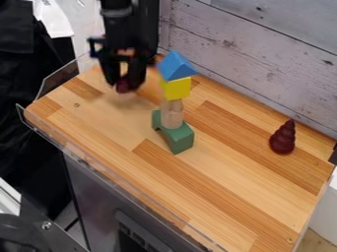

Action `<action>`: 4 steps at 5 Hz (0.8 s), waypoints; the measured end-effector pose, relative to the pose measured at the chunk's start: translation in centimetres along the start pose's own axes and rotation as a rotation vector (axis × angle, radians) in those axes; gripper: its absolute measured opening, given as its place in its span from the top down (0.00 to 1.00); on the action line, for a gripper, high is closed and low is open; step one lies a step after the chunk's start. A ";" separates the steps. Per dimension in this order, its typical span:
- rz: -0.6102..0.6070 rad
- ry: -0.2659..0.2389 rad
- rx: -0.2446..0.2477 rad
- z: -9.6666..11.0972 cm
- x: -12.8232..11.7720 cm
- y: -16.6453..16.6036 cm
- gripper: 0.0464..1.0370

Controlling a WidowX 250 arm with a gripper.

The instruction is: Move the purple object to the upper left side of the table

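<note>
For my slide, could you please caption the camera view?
The gripper holds a purple object at the upper left of the table, beside a block tower.

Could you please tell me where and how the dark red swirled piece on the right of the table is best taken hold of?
I'd come straight down over the dark red swirled piece and close across its broad lower body: it stands upright, and its narrow, tapering top would probably give less grip.
</note>
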State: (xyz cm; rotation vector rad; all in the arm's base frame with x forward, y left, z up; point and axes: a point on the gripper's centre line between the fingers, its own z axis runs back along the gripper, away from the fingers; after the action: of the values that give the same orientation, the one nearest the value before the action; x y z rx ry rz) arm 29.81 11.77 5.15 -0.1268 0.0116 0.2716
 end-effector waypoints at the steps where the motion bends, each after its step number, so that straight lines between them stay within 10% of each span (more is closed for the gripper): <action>1: -0.010 -0.016 0.003 1.3 0.4 -0.1 0.50; 4: -0.056 0.020 0.065 -0.2 2.5 -0.5 0.50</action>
State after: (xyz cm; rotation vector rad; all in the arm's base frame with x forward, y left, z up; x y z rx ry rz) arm 32.37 11.93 4.91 -0.0649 0.0371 0.2137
